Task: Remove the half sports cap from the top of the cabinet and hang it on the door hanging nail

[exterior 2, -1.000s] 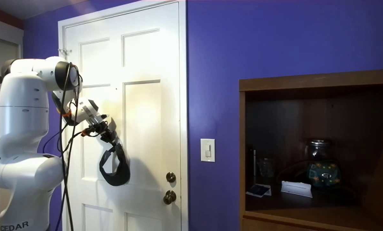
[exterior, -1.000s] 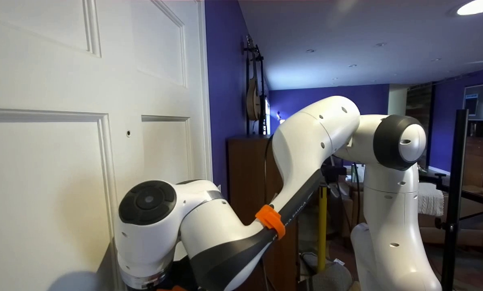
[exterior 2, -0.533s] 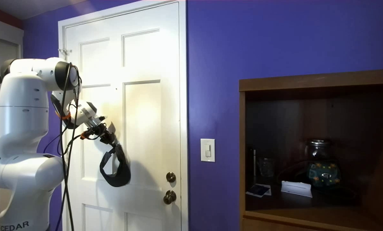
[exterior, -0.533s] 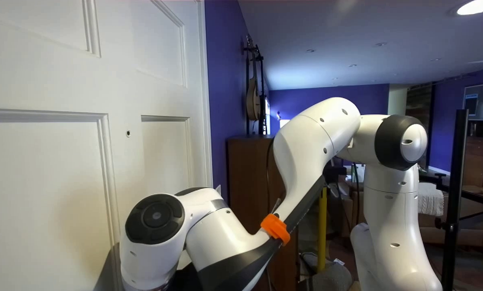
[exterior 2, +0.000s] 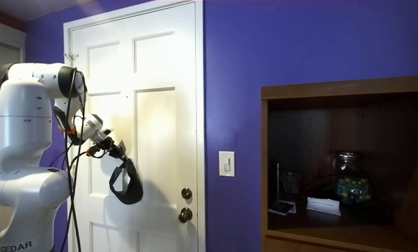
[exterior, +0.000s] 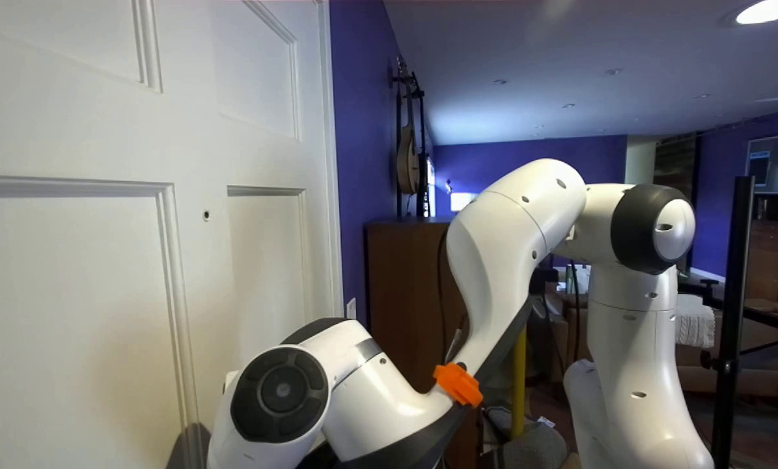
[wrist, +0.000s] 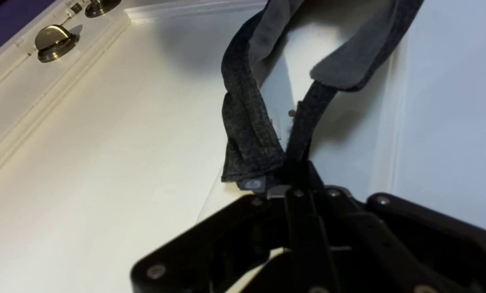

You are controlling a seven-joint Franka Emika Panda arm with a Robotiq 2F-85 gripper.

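Observation:
The half sports cap is a dark grey visor with an open strap loop. In an exterior view the cap [exterior 2: 134, 190] hangs below my gripper [exterior 2: 125, 157], in front of the white door [exterior 2: 160, 140]. In the wrist view my gripper [wrist: 295, 175] is shut on the cap's strap end, and the cap [wrist: 245, 130] extends away from it. A small round spot [wrist: 291, 113] shows inside the loop; I cannot tell if it is the nail. A small dark spot on the door shows in both exterior views [exterior: 206, 215] [exterior 2: 127, 97], above the gripper.
Door knobs [exterior 2: 185, 215] and a light switch [exterior 2: 226, 163] are to the right of the cap. A brown cabinet [exterior 2: 334, 87] holds a jar [exterior 2: 348, 162], a patterned bag [exterior 2: 354, 190] and cards. Black cables [exterior 2: 72, 154] hang along the arm.
The arm's wrist has lowered and shifted right, away from the door, in an exterior view. The cap stays in the gripper and has moved only slightly.

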